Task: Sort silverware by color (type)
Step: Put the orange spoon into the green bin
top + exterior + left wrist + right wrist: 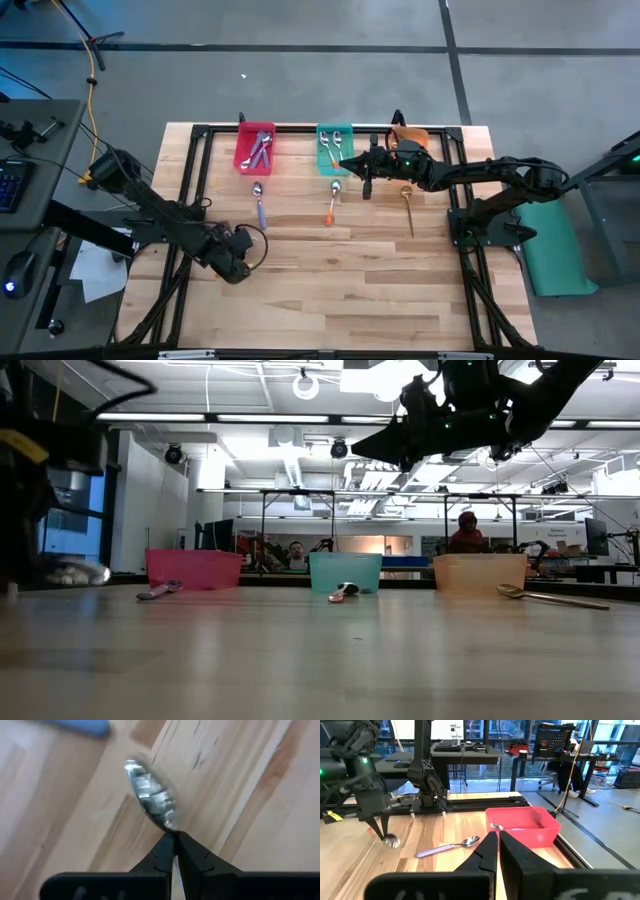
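Observation:
My left gripper (238, 268) hovers over the table's near-left part, shut on a spoon whose silver bowl (152, 795) sticks out past the fingertips; its handle is hidden. My right gripper (352, 165) is shut and empty, raised beside the teal bin (335, 148), which holds spoons. The red bin (255, 147) holds purple-handled spoons. Three spoons lie flat on the wood: a purple-handled spoon (260, 203), an orange-handled spoon (332, 203) and a gold spoon (408, 207). My left gripper pinches the spoon between its two fingertips at the neck (172, 832), just behind the bowl. The fingers (384, 827) point down from above, and the bowl (391, 840) hangs below them, close over the wood. The handle runs back between the fingers, out of sight.
The orange bin (412, 135) stands at the far edge, partly under the right arm. All three bins line the far side inside a black frame (200, 130). Bare wood fills the near half of the table (340, 290). People (467, 530) sit in the room beyond.

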Motion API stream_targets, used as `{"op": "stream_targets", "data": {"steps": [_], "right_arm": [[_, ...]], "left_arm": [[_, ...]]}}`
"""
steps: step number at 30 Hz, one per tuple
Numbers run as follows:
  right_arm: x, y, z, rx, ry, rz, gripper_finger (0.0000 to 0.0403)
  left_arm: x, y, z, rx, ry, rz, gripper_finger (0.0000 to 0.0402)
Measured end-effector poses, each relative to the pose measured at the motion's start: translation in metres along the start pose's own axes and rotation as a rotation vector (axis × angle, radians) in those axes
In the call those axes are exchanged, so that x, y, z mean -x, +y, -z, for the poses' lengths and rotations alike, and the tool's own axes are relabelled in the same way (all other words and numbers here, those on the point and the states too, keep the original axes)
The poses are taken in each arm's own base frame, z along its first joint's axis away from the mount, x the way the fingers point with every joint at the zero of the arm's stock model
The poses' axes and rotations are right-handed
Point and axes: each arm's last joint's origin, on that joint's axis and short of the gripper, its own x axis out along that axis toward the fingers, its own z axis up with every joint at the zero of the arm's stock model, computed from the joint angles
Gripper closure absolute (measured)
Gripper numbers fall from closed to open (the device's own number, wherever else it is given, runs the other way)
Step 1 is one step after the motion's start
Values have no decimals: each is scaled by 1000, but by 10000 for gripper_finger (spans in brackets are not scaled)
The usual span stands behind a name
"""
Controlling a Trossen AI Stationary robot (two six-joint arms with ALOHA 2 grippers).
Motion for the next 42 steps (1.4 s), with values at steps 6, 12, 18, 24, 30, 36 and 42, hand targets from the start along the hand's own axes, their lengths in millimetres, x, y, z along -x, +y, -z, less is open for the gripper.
{"op": "stream_targets", "data": {"steps": [6,12,18,24,30,36,42], "right_arm": [[0,0,0,-1,3,0,402],[0,0,1,-2,9,-1,402],[0,0,1,-3,13,-1,402],[0,0,1,2,13,-1,402],[0,0,1,16,13,-1,402],[0,0,1,24,13,0,402],[0,0,1,23,14,0,402]], "left_arm": [[21,11,-14,23,-159,46,400],[35,29,-43,50,-296,96,401],[35,55,-87,65,-402,145,401],[36,91,-135,83,-594,258,401],[28,136,-168,145,-726,319,401],[10,169,-203,192,-768,365,401],[-2,191,-251,200,-820,390,401]]}}
